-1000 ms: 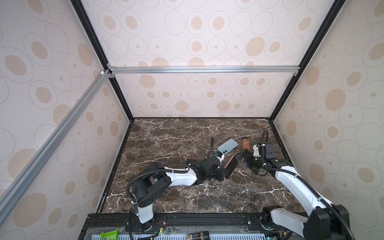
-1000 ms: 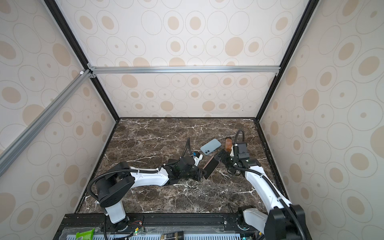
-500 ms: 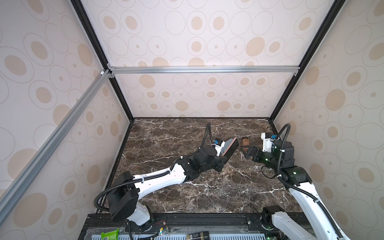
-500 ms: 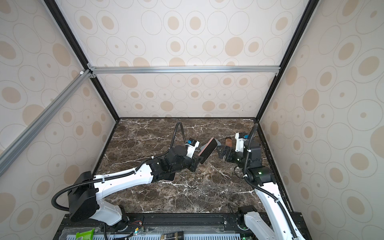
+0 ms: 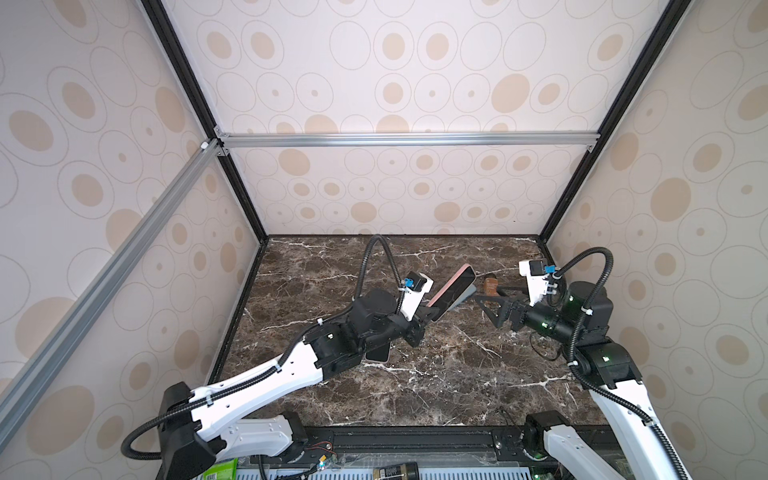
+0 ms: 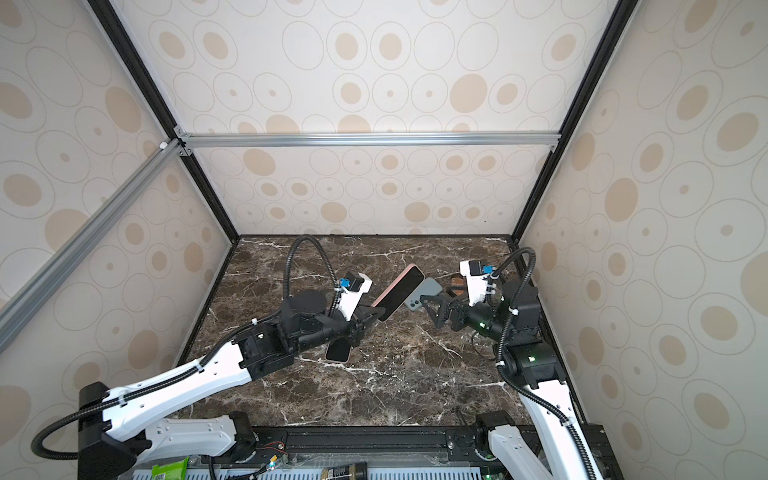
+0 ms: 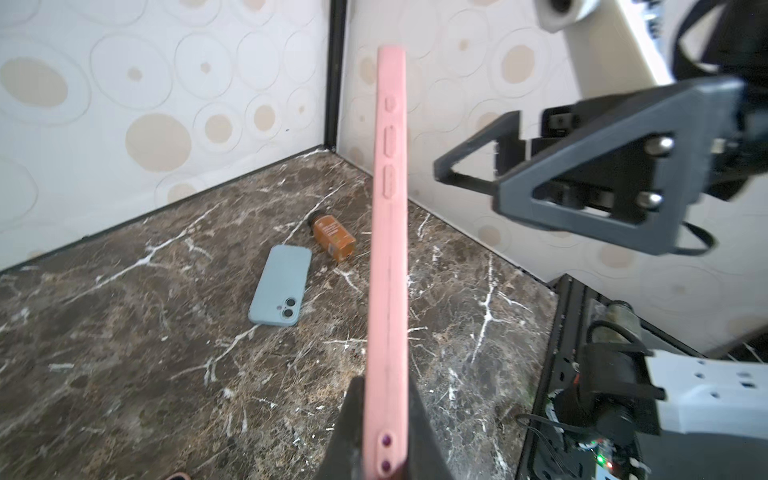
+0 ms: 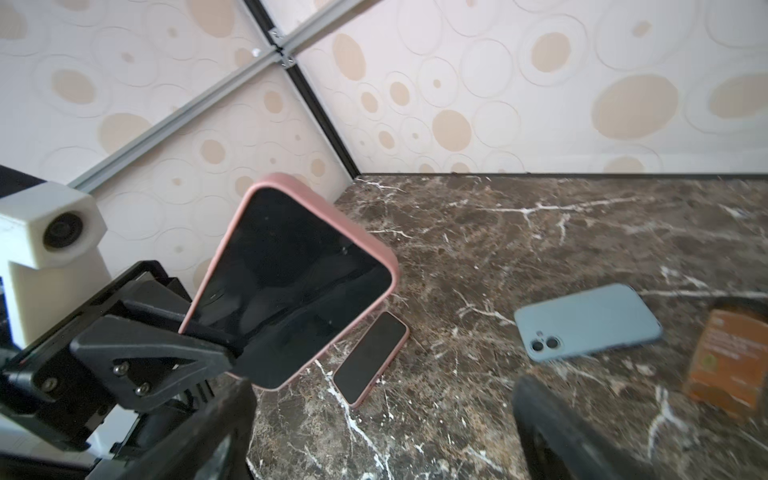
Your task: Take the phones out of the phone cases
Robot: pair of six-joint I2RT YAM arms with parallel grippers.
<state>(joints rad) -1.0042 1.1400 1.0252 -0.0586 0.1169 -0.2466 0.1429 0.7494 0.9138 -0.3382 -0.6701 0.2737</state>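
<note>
The left jaws are closed narrowly on the lower end of the pink case, so the long body is left free above the grip. The phone is seated inside the case, with the pink rim seen all round the dark screen; nothing has yet been parted. The cased phone is held clear of the tabletop, tilted, with its screen turned towards the right arm. This is judged to be a presentation for a two-armed separation, with one end anchored while the other is worked.

The right jaws are spread wide and empty. They are levelled at the free end and near it, but apart from it. An approach is judged to be the step in hand. A bite on the case edge, or a push at its back, would be called for next. Slipping within the narrow left grip is the risk to be watched.

Further out, a second pink-cased phone is laid flat, screen up, beneath the left arm. A blue-grey phone is laid back up on the tabletop beyond the held one. Just beside it, an amber bottle is left lying on its side.
</note>
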